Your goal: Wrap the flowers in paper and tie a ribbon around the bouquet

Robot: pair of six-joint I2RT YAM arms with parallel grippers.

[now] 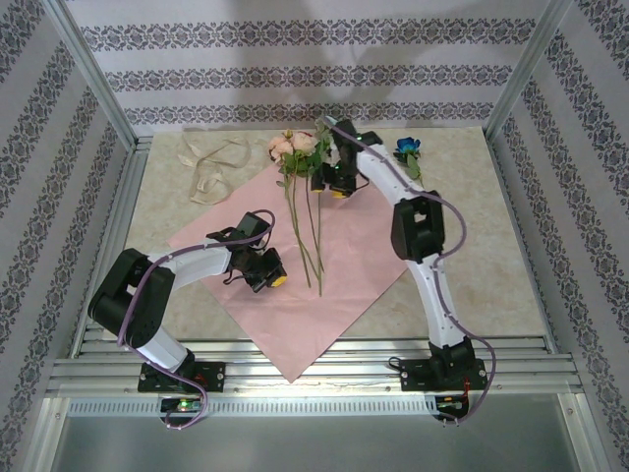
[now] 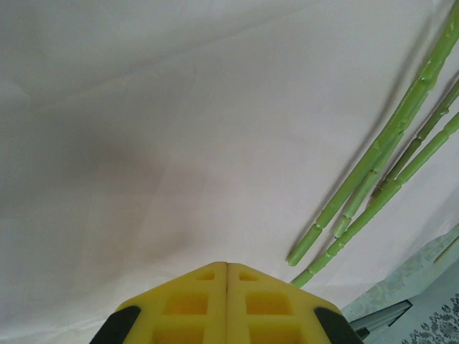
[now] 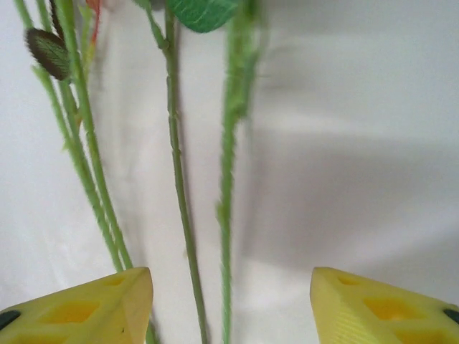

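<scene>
Flowers (image 1: 296,149) lie on the paper (image 1: 295,324), your right gripper (image 3: 229,287) open above their stems, holding nothing, arm reaching far and bent leftward. Your left gripper (image 2: 226,269) is closed, empty, beside the stem ends, arm folded low.

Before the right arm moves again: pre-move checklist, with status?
1. Right gripper open: ok.
2. Stems of the flowers between its fingers, ungripped: ok.
3. Left gripper shut, holding nothing, beside the stems: ok.
4. Paper flat under the stems: ok.
5. Blue flower gathered with the bunch: not ok, it lies apart, off the paper.
6. Ribbon away from both arms: ok.
</scene>
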